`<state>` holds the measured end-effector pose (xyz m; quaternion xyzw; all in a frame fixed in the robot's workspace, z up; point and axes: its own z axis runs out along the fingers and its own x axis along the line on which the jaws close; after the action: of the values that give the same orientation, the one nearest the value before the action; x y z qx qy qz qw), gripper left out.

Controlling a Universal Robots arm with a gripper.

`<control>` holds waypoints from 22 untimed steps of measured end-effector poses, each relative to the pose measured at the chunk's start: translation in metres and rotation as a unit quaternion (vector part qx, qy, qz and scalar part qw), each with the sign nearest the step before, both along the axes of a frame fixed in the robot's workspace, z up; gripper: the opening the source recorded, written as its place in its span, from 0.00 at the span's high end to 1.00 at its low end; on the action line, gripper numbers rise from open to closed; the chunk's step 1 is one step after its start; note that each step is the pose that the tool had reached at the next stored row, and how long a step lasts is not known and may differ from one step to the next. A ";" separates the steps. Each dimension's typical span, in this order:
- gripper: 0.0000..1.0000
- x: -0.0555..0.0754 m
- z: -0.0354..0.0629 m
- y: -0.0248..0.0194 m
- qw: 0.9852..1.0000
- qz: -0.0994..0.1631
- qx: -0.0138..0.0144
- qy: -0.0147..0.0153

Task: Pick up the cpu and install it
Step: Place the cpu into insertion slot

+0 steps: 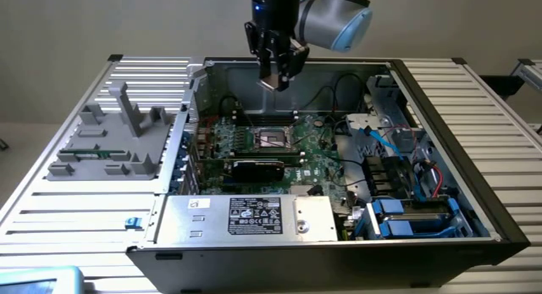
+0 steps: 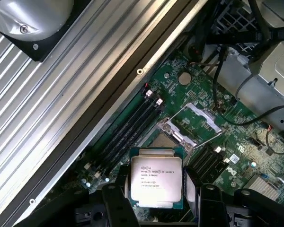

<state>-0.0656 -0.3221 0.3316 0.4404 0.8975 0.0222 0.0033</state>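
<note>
Pick-up is done: my jaws are clamped on the cpu (image 2: 156,177), held in the air over the case; the socket (image 1: 273,139) sits empty, install not yet done

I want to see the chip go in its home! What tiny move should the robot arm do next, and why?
Probably ease down a little toward the socket. The gripper holds the cpu between its fingers, high above the motherboard, and the socket's frame stands open, so it likely must come closer before letting go.
</note>
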 end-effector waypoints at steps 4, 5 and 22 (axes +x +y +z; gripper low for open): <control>0.45 0.000 -0.0003 0.0000 0.999 -0.034 0.000 0.000; 0.45 0.000 -0.0004 0.0000 0.999 -0.043 0.000 0.000; 0.45 0.000 -0.0014 0.0000 0.984 -0.178 0.000 0.000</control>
<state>-0.0656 -0.3221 0.3302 0.5927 0.8051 0.0212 0.0071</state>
